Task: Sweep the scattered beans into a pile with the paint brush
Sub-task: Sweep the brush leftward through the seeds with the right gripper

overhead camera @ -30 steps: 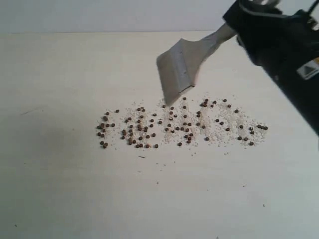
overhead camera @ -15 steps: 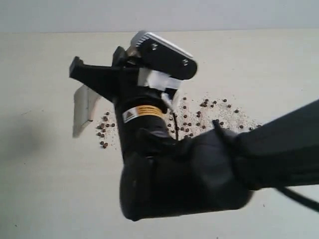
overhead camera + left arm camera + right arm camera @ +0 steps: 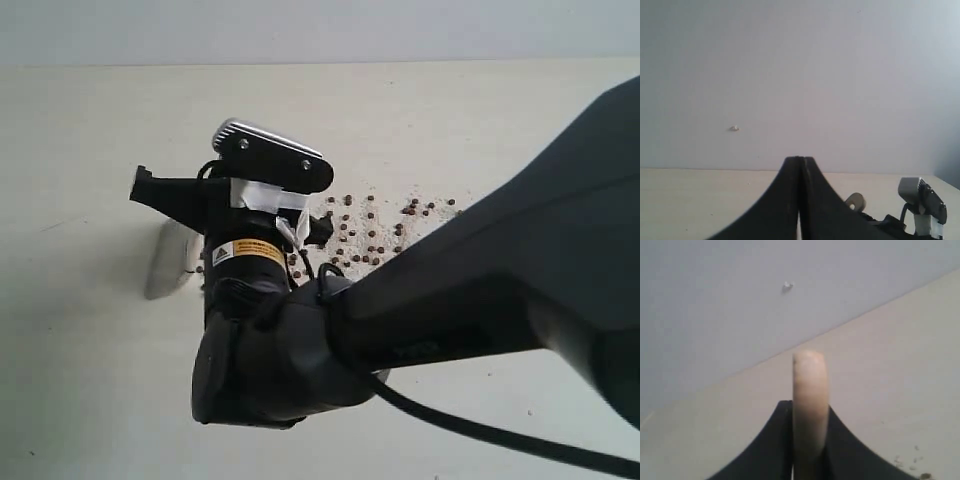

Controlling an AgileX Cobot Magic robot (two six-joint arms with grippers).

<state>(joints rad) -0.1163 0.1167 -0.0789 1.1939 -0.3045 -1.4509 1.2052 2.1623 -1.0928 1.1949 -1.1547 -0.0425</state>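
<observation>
My right pincer (image 3: 809, 415) is clamped on the handle of the paint brush (image 3: 168, 262). Its bristles sit low at the counter (image 3: 90, 380), just beside the left end of the beans (image 3: 372, 232), placed, I judge, to push them inward into 1 pile. My right arm (image 3: 450, 300) hides many beans. My left pincer (image 3: 800, 162) is pressed together, empty and aside. I see no container; the beans lie loose among pale crumbs (image 3: 420, 222).
</observation>
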